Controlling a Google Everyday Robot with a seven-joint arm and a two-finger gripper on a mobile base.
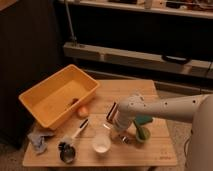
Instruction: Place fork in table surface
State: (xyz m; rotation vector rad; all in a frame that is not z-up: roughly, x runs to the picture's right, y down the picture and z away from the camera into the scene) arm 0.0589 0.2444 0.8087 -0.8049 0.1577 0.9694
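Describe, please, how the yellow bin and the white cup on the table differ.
The yellow bin is large and rectangular; the white cup is small and round. The bin sits at the left side of the table, the cup near its front edge. The gripper is low just right of the cup, well away from the bin. Both stand upright with open tops.

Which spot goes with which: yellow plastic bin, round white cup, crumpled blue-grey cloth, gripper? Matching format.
1. yellow plastic bin
2. round white cup
3. crumpled blue-grey cloth
4. gripper

A. front-left corner of the light tan wooden tabletop
B. low over the tabletop, just right of the cup
C. back-left of the tabletop
D. front edge, centre

Pairs: 1-C; 2-D; 3-A; 4-B
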